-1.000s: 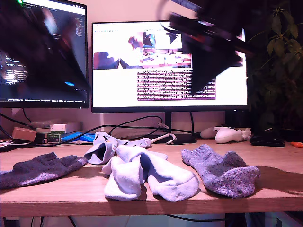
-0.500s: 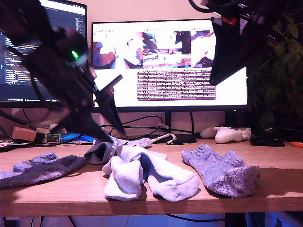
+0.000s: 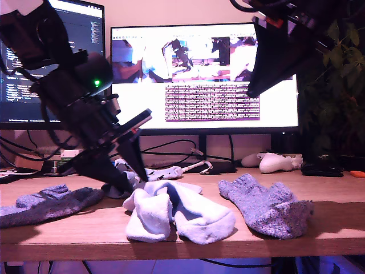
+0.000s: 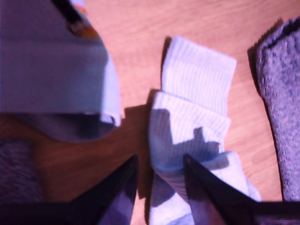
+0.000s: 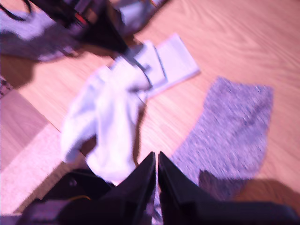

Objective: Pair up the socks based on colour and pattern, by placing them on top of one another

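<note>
My first hand (image 3: 134, 174) hovers open over crumpled white ribbed socks (image 3: 177, 211) — patterned light-blue sock (image 3: 157, 171) beside; my second hand (image 5: 156, 161) closed, empty.

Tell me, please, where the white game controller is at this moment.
The white game controller lies at the back of the desk toward the exterior view's right, below the large monitor and behind the grey-lavender sock.

two lit monitors (image 3: 204, 77), white game controller (image 3: 274, 162), plant (image 3: 336, 85), wooden desk (image 3: 336, 200)
</note>
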You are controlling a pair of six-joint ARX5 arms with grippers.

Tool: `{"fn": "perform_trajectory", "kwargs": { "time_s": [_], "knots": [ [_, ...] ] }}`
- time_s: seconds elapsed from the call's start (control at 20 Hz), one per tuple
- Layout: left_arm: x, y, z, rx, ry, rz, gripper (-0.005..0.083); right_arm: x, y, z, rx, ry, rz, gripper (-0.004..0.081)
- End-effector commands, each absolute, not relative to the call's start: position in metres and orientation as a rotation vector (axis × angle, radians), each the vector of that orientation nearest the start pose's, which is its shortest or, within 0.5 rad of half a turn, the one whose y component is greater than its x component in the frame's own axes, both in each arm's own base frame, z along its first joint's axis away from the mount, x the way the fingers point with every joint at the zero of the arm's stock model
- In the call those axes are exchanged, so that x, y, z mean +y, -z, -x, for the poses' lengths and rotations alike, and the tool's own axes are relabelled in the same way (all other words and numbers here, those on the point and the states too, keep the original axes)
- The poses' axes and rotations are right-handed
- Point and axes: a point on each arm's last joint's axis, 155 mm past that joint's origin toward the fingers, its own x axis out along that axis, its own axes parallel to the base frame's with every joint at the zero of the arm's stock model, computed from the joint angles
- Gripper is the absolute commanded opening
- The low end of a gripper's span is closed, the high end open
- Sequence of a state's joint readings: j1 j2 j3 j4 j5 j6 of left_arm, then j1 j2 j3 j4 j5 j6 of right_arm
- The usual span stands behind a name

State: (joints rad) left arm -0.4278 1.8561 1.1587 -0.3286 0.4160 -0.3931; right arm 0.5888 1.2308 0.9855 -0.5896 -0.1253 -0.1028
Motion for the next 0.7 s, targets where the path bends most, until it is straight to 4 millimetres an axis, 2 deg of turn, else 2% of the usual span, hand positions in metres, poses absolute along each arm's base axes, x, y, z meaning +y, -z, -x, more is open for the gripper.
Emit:
{"fn": "perform_trajectory", "kwargs": {
  "time_s": [0.0,0.15,0.2,0.3,0.5,0.65],
  "knots": [
    [-0.261,-0.037,-0.368,1.201,0.570,0.321,0.0272,0.213,-0.156,-0.278,0.813,-0.718,0.291,-0.0010],
    [-0.269,-0.038,-0.367,1.189,0.588,0.313,0.0259,0.213,-0.155,-0.276,0.820,-0.718,0.291,-0.0010],
    [-0.271,-0.038,-0.367,1.187,0.591,0.314,0.0202,0.212,-0.155,-0.276,0.822,-0.718,0.292,-0.0010],
    [-0.275,-0.041,-0.370,1.166,0.604,0.315,-0.0023,0.212,-0.154,-0.276,0.826,-0.718,0.293,-0.0010],
    [-0.294,-0.064,-0.378,1.111,0.701,0.388,-0.0019,0.213,-0.148,-0.266,0.869,-0.745,0.289,-0.0010],
    [-0.310,-0.093,-0.384,1.072,0.791,0.432,-0.0019,0.215,-0.148,-0.264,0.875,-0.760,0.283,-0.0009]
  ]
}}
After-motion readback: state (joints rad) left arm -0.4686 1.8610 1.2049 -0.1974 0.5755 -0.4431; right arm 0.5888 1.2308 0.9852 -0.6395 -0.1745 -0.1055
